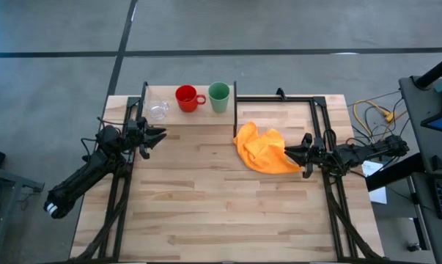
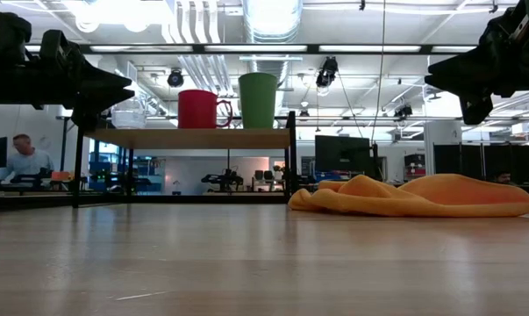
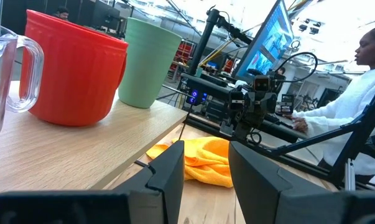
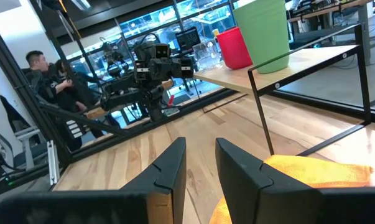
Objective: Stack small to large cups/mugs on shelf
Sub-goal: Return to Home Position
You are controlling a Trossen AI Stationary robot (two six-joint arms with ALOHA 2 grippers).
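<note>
Three vessels stand upright on their bases in a row on the shelf [image 1: 199, 116], a light wooden board on black posts at the table's far left. They are a clear glass cup [image 1: 157, 110], a red mug [image 1: 185, 97] and a green cup [image 1: 219, 97]. My left gripper [image 1: 159, 136] hovers just in front of the shelf's near edge by the glass cup [image 3: 0, 81], open by a narrow gap and holding nothing. My right gripper [image 1: 286, 152] hangs well above the right edge of the orange cloth [image 1: 264, 150], also narrowly open and empty. It shows high above the cloth in the low view [image 2: 432, 81].
The orange cloth [image 2: 422, 195] lies crumpled on the tabletop right of the shelf's near right post [image 1: 235, 121]. Black frame rails run along the table's left and right sides [image 1: 327, 132]. Bare planks fill the middle and near part [image 1: 221, 213]. People sit at desks beyond the table.
</note>
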